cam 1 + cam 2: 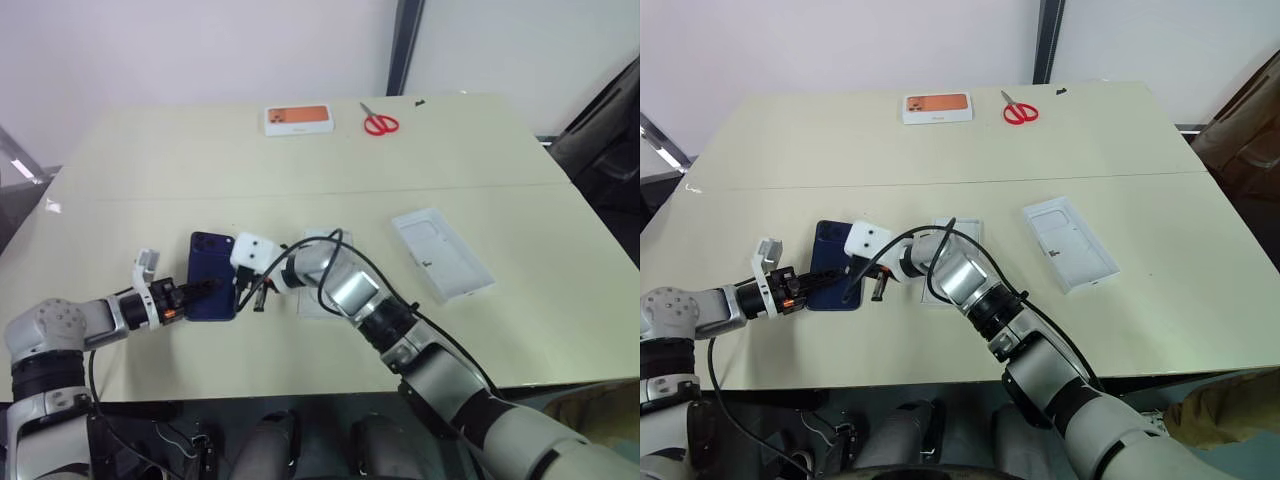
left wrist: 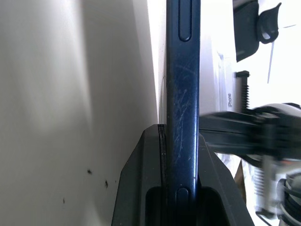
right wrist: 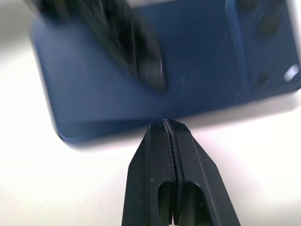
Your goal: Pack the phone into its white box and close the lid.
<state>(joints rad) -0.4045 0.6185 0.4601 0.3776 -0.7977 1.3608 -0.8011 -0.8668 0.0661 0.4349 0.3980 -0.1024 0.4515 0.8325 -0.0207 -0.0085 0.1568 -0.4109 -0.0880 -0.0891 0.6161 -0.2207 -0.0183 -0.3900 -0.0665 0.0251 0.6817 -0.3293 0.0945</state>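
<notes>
Phone (image 1: 211, 276) pinched edgewise by left gripper (image 1: 207, 290), just beside white box (image 1: 322, 300) on the side away from lid (image 1: 441, 253), evidently for lifting into it; right gripper (image 3: 164, 123) clamped empty, tips at phone's edge, probably steadying it.

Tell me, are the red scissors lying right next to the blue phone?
No, the red scissors lie at the far edge of the table, beside the carton with the orange phone picture, far from the blue phone.
</notes>
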